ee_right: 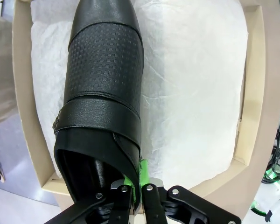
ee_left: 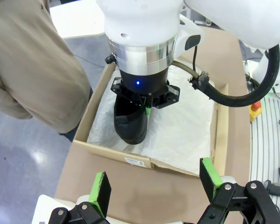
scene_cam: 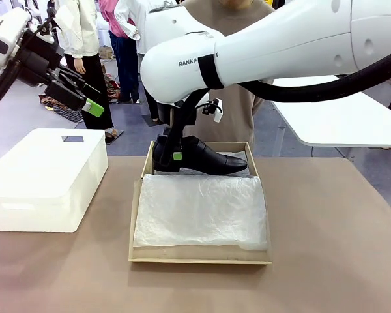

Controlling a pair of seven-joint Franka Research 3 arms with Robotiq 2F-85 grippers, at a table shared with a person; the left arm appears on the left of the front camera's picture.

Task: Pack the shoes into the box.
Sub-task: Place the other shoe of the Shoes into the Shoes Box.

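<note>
One glossy black dress shoe [scene_cam: 205,158] hangs over the far end of the brown cardboard box [scene_cam: 199,259], toe pointing right. Its mate is out of view. My right gripper [scene_cam: 176,155] is shut on the shoe's heel-side collar. In the right wrist view the gripper [ee_right: 135,186] pinches the collar edge, and the shoe [ee_right: 105,70] stretches away above the white tissue paper [ee_right: 191,93]. My left gripper [scene_cam: 85,98] is raised at the far left, open and empty. Its wrist view shows the left gripper [ee_left: 155,184] looking down on the shoe [ee_left: 130,123] and the box's rim [ee_left: 112,151].
A large white rectangular box [scene_cam: 45,179] stands on the table's left side. A person in a beige shirt [scene_cam: 238,111] stands close behind the cardboard box. A white table [scene_cam: 339,120] is at the back right. Bare brown tabletop [scene_cam: 332,228] lies right of the box.
</note>
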